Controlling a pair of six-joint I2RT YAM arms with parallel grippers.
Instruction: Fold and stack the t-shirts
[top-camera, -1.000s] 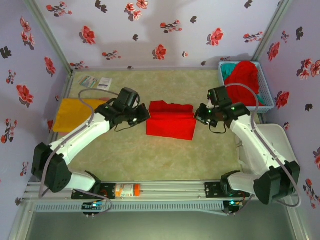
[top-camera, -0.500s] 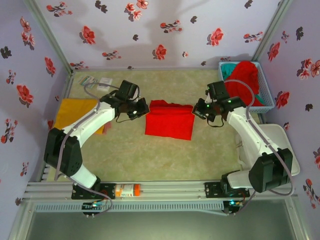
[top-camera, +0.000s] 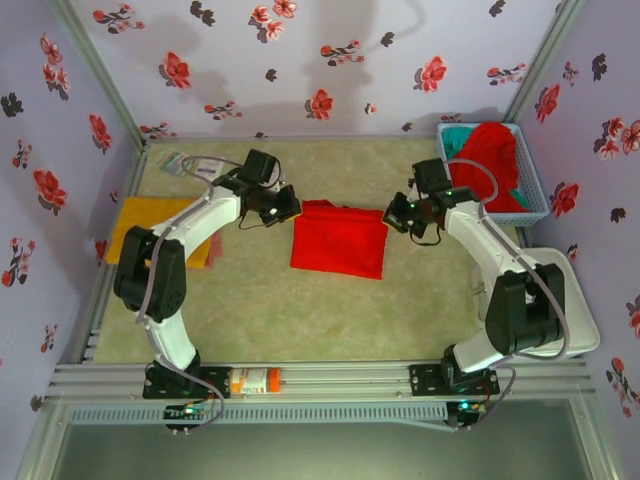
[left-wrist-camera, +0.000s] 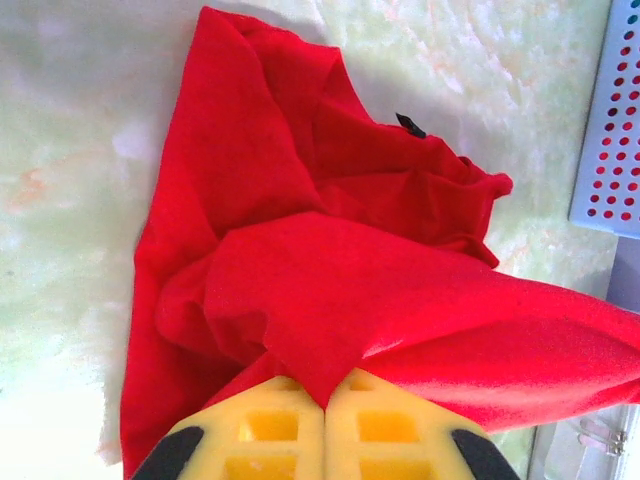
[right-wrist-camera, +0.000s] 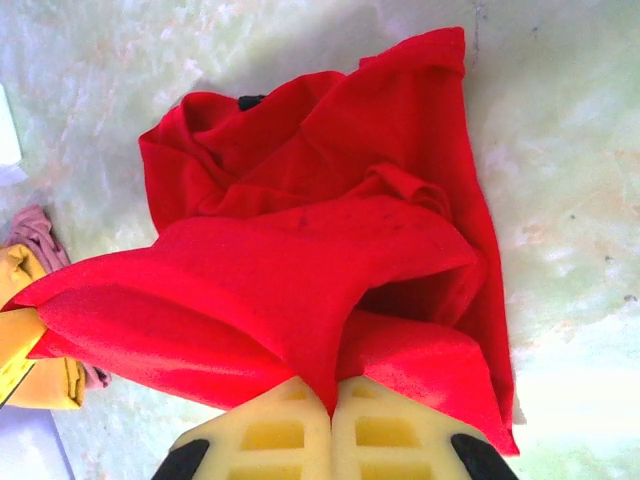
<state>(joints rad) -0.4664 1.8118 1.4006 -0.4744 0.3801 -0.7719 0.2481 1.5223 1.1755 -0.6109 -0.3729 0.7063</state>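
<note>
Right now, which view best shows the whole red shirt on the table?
Top external: the shirt appears whole, a folded rectangle between the arms. The wrist views give close-ups of bunched cloth pinched in the left hand and right hand, outline incomplete.

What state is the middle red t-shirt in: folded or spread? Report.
Partly folded: the red t-shirt lies doubled, left gripper and right gripper each pinching a layer.

centre t-shirt (top-camera: 338, 240) is showing bright red, left t-shirt (top-camera: 132, 228) orange-yellow. mesh basket (top-camera: 532, 190) is reading blue, carrying teal t-shirt (top-camera: 458, 133) and red basket t-shirt (top-camera: 488, 155). walls (top-camera: 300, 50) are showing lilac with red and dark flowers; mat (top-camera: 300, 310) is reading pale marbled green.
</note>
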